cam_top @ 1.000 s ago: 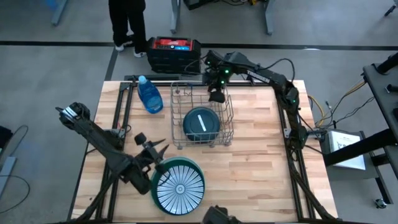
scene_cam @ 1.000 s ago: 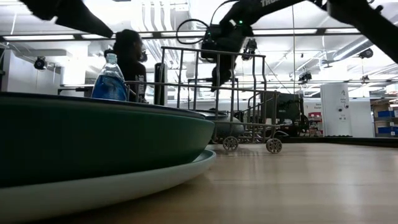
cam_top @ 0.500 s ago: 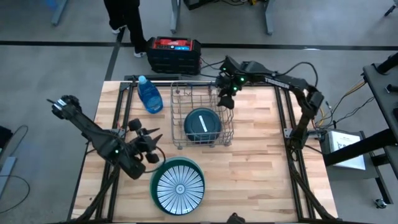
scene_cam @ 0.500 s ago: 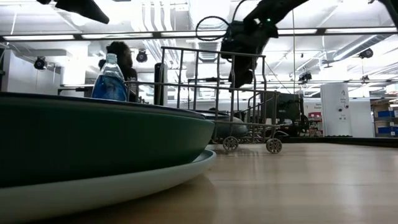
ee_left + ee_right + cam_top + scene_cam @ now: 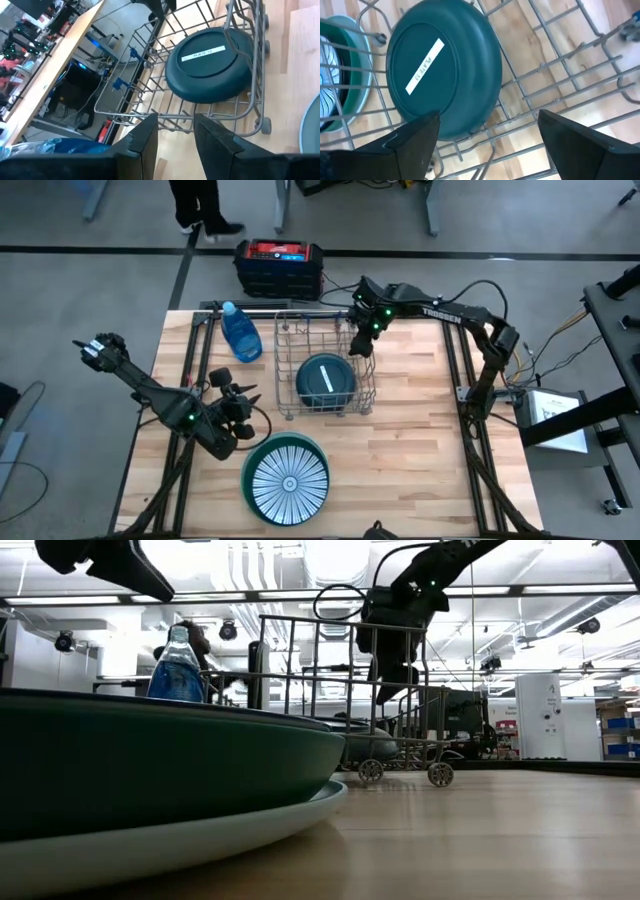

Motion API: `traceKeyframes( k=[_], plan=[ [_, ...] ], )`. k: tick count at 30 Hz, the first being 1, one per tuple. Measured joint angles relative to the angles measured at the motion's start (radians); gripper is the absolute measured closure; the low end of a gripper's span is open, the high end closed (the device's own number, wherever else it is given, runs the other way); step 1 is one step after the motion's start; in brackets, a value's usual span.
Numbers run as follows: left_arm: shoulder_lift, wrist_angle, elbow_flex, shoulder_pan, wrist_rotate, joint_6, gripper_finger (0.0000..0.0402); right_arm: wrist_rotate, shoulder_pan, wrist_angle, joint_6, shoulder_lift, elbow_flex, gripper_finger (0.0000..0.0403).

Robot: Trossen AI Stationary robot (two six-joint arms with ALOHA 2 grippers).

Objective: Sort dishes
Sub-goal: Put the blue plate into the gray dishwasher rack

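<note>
You have one dish racked: the dark teal plate lies upside down in the wire rack. Your right end effector hangs spread and empty over the rack's edge. The striped plate waits on the green plate; your left end effector, partly spread, holds nothing nearby.

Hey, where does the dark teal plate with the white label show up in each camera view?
High view: dark teal plate inside the wire rack, table centre.
Low view: only its rim behind the rack's bars.
Left wrist view: upper middle, in the rack.
Right wrist view: upper left, upside down.
Shared landmark: the wire rack.
</note>
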Motion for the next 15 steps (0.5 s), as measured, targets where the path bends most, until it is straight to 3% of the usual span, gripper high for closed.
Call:
traceKeyframes(
  k=[15],
  plan=[
    [0.018, 0.006, -0.004, 0.071, -0.033, 0.03, 0.0287, 0.028, -0.004, 0.084, 0.02, 0.108, 0.011, 0.0073]
  ],
)
